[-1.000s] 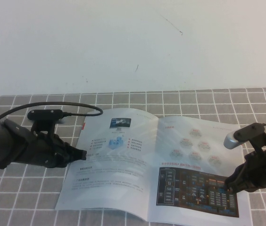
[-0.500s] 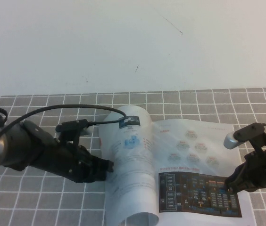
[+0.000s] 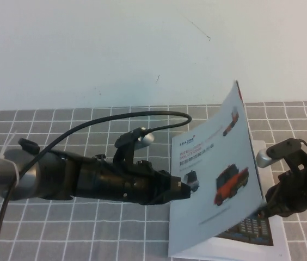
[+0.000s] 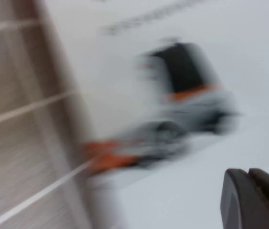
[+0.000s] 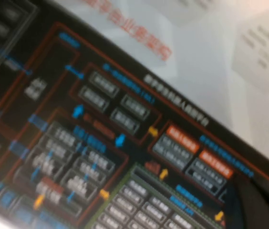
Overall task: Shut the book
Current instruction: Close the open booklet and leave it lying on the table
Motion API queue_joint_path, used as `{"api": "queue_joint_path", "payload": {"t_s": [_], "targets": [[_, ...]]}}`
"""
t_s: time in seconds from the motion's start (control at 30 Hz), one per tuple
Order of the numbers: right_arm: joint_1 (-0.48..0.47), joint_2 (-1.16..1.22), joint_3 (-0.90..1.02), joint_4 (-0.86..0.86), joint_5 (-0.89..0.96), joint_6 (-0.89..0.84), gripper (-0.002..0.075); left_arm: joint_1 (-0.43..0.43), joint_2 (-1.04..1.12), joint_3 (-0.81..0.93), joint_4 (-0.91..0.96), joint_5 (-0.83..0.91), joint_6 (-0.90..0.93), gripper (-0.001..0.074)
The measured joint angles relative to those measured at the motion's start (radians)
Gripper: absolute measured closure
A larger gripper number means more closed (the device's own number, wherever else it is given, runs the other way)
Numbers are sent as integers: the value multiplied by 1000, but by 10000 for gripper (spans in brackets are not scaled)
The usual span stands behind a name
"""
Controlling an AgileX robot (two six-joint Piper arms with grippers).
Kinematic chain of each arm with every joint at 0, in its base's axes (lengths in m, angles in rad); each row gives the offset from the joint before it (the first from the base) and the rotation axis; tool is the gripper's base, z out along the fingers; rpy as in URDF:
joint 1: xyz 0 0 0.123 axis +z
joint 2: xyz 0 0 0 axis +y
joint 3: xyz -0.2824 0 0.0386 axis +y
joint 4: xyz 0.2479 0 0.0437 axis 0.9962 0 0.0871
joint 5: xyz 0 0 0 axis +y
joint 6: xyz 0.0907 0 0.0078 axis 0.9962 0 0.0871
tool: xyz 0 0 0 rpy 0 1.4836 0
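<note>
**Book, half closed.** The book (image 3: pixel 219 179) lies to your right of centre on the grey tiled mat (image 3: pixel 88 228). Its front cover (image 3: pixel 214 163), white with orange vehicles printed on it, stands steeply on edge and leans toward the right arm. The right-hand page (image 3: pixel 249 232) lies flat on the mat beneath it; you see only a strip of its dark diagram below the cover's lower edge.

**Left gripper.** The left gripper (image 3: pixel 185 189) reaches in low from the left, and its tip touches the outer face of the cover near the spine side, about halfway up. In the left wrist view the dark fingertips (image 4: pixel 249 200) appear pressed together with nothing between them, and the blurred vehicle print fills the middle of the picture. The gripper bears against the cover and does not grasp it.

**Right gripper.** The right gripper (image 3: pixel 268 205) is down at the outer edge of the flat page, just beside the cover's free edge, with its tip in view. Whether it is open or closed cannot be told. The right wrist view shows the dark diagram close up and out of focus.

**Surroundings.** A black cable (image 3: pixel 142 117) arcs above the left arm. A white wall (image 3: pixel 115 49) stands behind the mat. The bottom of the high view crops the book's near edge.
</note>
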Motion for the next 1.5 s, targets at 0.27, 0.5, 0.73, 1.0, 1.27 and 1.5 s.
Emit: {"api": "queue_joint_path", "payload": {"t_s": [0.27,0.5,0.73,1.0,1.27,1.5], "targets": [[-10,4,-88,-121,34,60,729,-2,-1,-51,-16,99,32,738],[-94,-154,-141,-286,65,167,729,13,-64,-55,-14,86,68,738],[-164,-371,-175,-310,170,200,729,66,-238,-55,32,-110,75,738],[-165,-636,-179,-434,337,275,729,75,-552,-55,441,-332,6,738],[-168,-852,-175,-755,524,572,729,124,-753,-55,1101,-146,-553,738],[-168,-1078,-105,-781,587,613,729,191,-892,28,1472,-72,-933,738]]}}
